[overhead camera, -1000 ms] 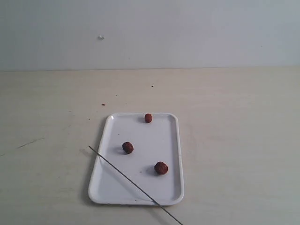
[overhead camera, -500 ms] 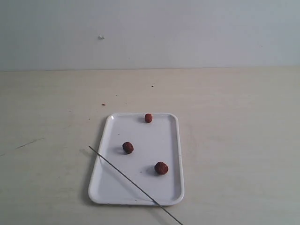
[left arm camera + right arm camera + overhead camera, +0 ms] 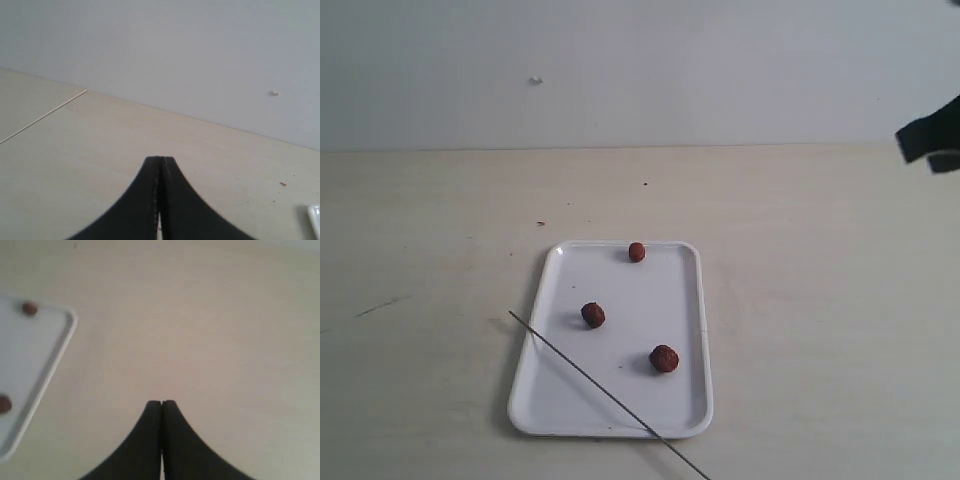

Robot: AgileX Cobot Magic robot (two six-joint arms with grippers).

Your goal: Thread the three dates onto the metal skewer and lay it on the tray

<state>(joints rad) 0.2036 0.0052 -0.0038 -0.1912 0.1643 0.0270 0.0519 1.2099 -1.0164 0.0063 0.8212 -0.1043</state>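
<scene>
The white tray [image 3: 690, 300] lies at the middle of the table. Three dates rest on it: one at the far rim [image 3: 637, 251], one left of centre [image 3: 593, 315], one toward the near right [image 3: 664, 358]. The metal skewer [image 3: 605, 392] lies slantwise across the tray's near left corner, both ends over the table. My right gripper [image 3: 930, 142] shows as a dark shape at the right edge, far from the tray, shut and empty [image 3: 161, 403]. Its wrist view shows the tray's corner [image 3: 65, 337] with two dates [image 3: 29, 308] [image 3: 4, 404]. My left gripper [image 3: 161, 159] is shut on nothing.
The tabletop is pale wood with a grey wall behind it. A thin dark scratch [image 3: 382, 305] marks the table at the left. The tray's corner [image 3: 315, 217] just shows in the left wrist view.
My right gripper has come into the exterior view at the right edge. The tray, the dates and the skewer have not moved.
</scene>
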